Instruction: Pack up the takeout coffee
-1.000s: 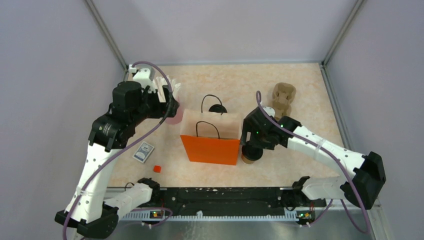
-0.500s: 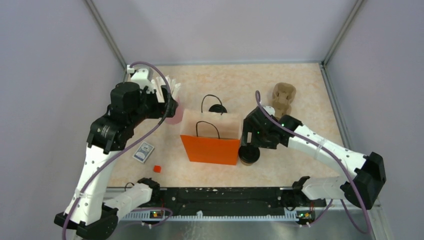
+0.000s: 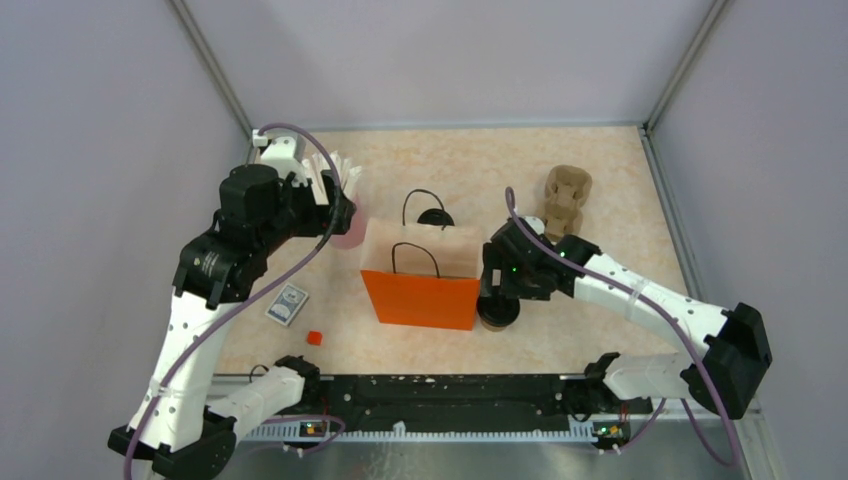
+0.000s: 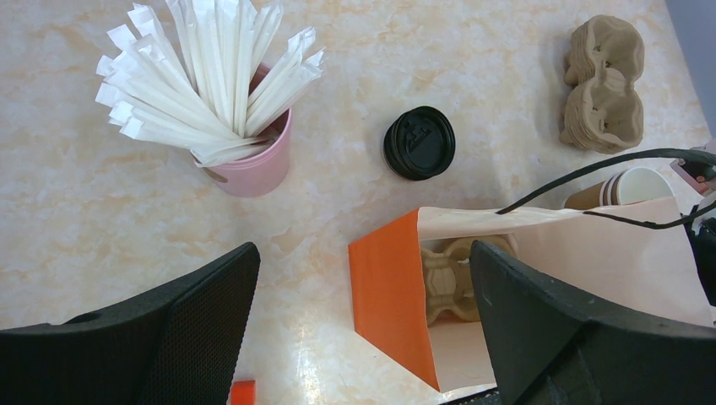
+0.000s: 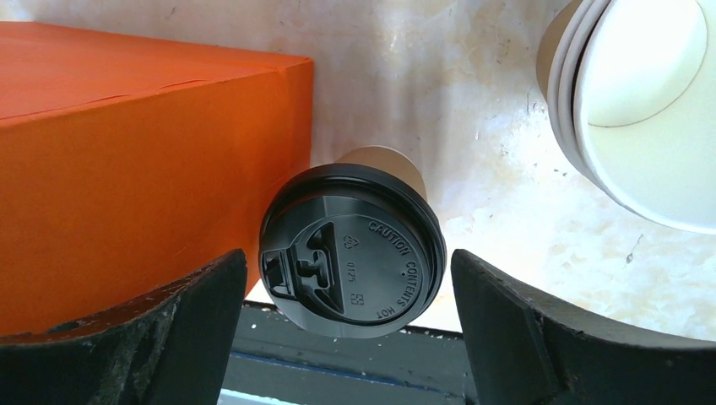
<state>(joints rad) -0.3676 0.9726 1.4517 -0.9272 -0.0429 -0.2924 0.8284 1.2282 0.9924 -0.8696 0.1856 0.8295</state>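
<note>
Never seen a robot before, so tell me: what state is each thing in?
Orange paper bag: open, cardboard carrier inside.
Small brown paper cup with black plastic lid: lidded, outside the bag.
Loose round black lid: lying flat, no cup.
Pink cup of wrapped straws: upright, full.
Left end effector: open, empty.
Right end effector: open around the lidded cup.
</note>
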